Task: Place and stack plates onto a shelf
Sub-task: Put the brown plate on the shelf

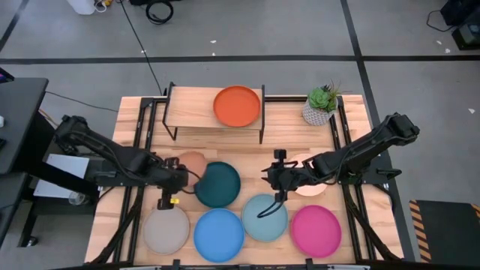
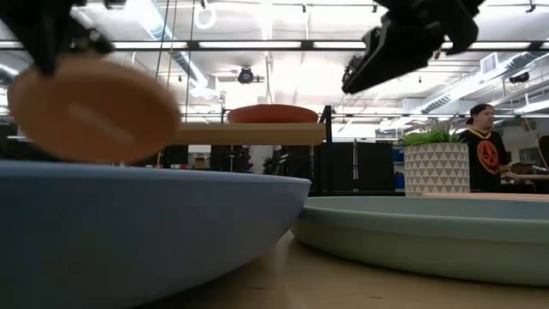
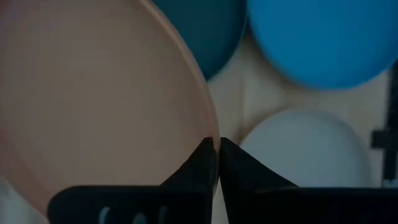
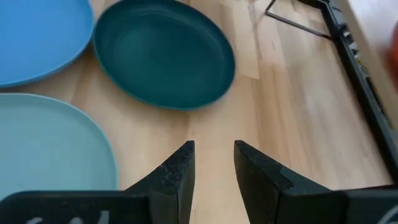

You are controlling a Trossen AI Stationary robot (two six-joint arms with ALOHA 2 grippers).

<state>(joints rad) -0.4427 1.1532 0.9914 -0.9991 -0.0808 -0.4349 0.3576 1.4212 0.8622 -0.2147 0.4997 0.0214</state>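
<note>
Tan plate (image 1: 193,161), round, matte, pinched at its rim by left gripper (image 1: 182,178), lifted at nine o'clock of dark teal plate (image 1: 218,184). Orange plate (image 1: 237,106) on shelf (image 1: 193,107) at twelve. Right gripper (image 1: 270,178) parted, empty. Slatted wooden table (image 1: 289,135); open office behind.

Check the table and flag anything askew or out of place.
One thing stands out: the tan plate is off the table, tilted, pinched by its rim in the left gripper. The other plates lie flat, the orange plate alone on the shelf. Nothing looks spilled or damaged. The right gripper hangs open and empty over bare wood.
</note>
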